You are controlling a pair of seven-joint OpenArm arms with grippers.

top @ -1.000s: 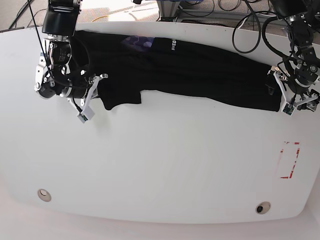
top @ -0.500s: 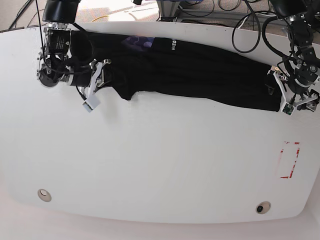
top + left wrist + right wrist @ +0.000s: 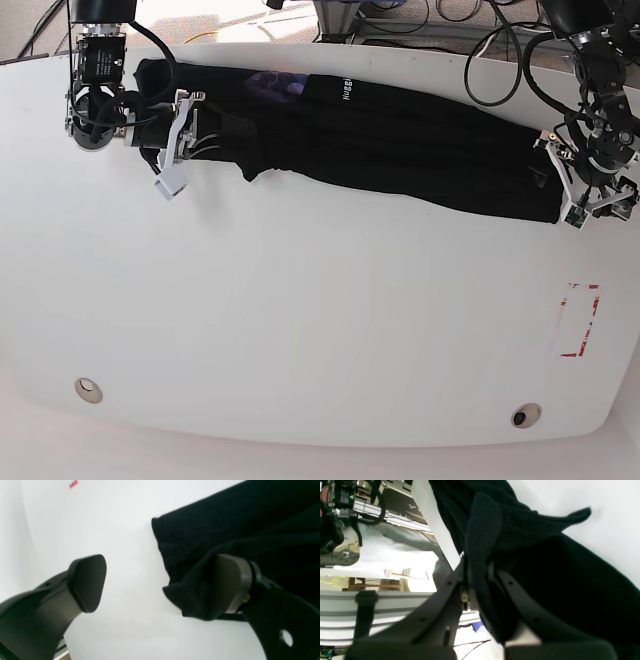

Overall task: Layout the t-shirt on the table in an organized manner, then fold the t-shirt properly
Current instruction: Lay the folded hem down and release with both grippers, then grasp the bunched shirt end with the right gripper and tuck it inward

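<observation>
White table [image 3: 320, 330], red tape rectangle [image 3: 578, 320] near its right edge in the base view, two small round holes [image 3: 88, 389] along the near edge. Cables and rack gear behind the far edge.

We see the t-shirt [image 3: 400, 140] lying in a long dark band across the far half of the table, bunched at the end under the right arm. White lettering [image 3: 347, 90] and a purplish patch [image 3: 275, 82] show near the far edge.

Right gripper [image 3: 178, 140]: we read it as clamped on the t-shirt. In the right wrist view a fold of black cloth [image 3: 482, 580] runs between the two fingers, which sit close together.

Left gripper [image 3: 590, 205]: jaws spread wide, nothing gripped. In the left wrist view one pad [image 3: 87, 582] is over bare table, the other pad [image 3: 231, 582] hovers well above the shirt; white table shows between them.
</observation>
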